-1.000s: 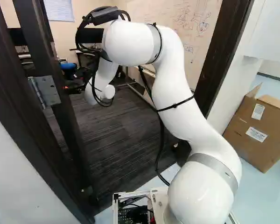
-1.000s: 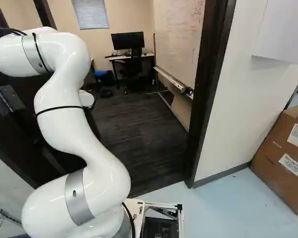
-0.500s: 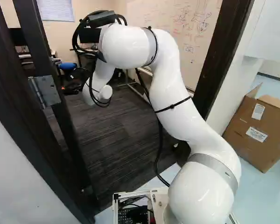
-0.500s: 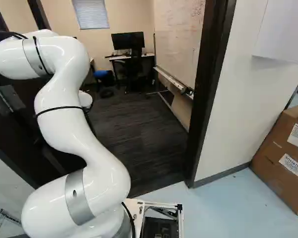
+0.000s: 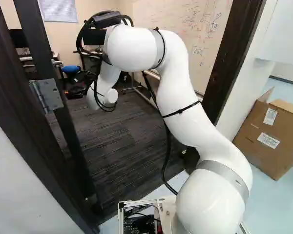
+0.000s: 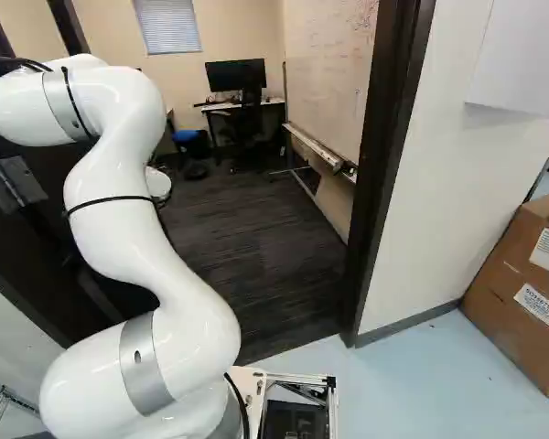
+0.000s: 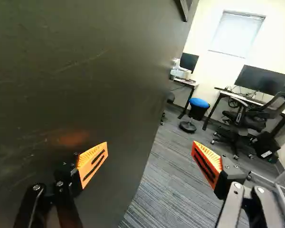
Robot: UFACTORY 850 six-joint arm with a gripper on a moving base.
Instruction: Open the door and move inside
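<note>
The white robot arm [image 5: 180, 87] climbs from its lowest joint, leaning towards the left of the left base view, and bends over at a high elbow. From there the forearm runs across towards the door side and the wrist [image 5: 110, 95] hangs down, with black cables looped loosely around it.

At its end the claw [image 5: 76, 91] reaches through the doorway, low beside the door. In the wrist view its two fingers, with ridged orange pads [image 7: 92, 164], stand wide apart with nothing held between them.

The dark brown door [image 7: 85, 47] is open into the room, its broad face close along the claw's left side. One finger sits in front of that face; whether it touches cannot be told. The other finger is out past the door's edge, over the striped carpet [image 7: 166, 185]. The steel hinge [image 5: 48, 95] is back from the claw, towards the base.

Well ahead of the claw are a blue-topped stool [image 7: 199, 102], a mesh-backed office chair [image 7: 249, 118], a computer monitor [image 7: 261, 80] and a window blind [image 7: 237, 33]. The whiteboard [image 5: 185, 24] stands to its right, and a cardboard box [image 5: 263, 139] lies well behind it, outside the doorway.
</note>
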